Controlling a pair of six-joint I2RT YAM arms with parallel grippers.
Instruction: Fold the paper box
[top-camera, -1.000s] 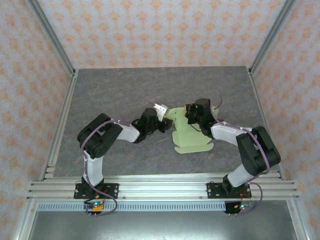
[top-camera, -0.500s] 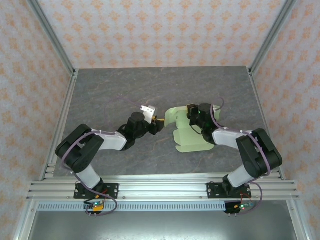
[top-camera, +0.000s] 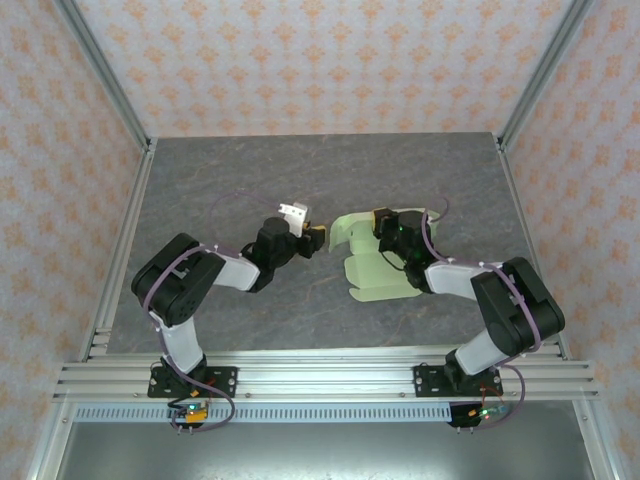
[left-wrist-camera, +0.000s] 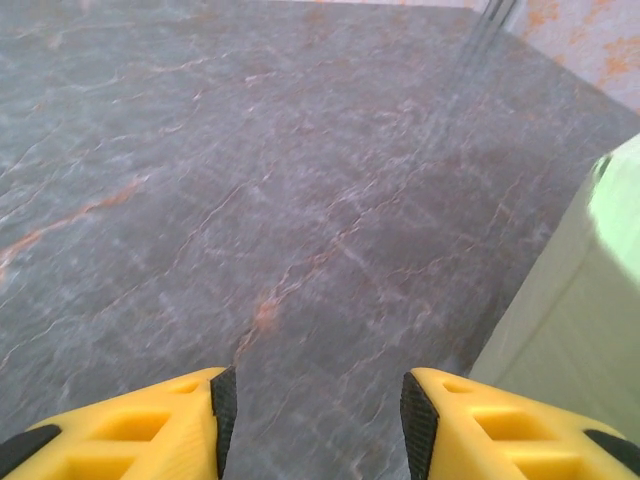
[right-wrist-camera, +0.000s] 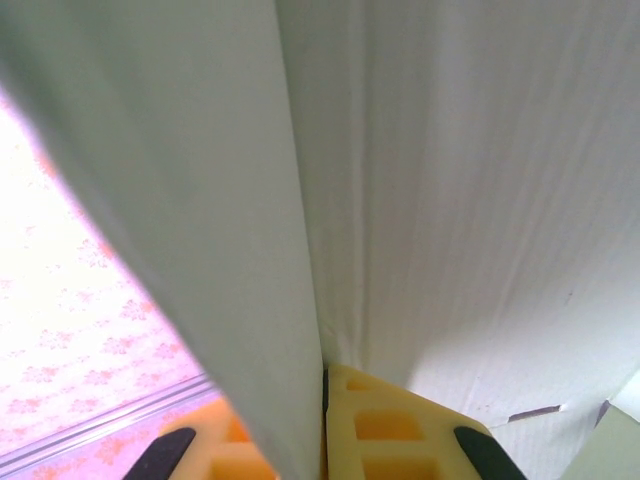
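Paper box, long axis near-far

Bare table runs behind both arms, so I can pass there. A narrow strip of bare table separates my left gripper, jaws apart, from the paper box. Its raised flap blocks the way rightward. The right gripper, clamped on the flap, and the right arm bar that side.

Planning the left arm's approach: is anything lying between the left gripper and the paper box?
No. The short stretch from the left gripper to the paper box is bare table, in both the top and left wrist views.
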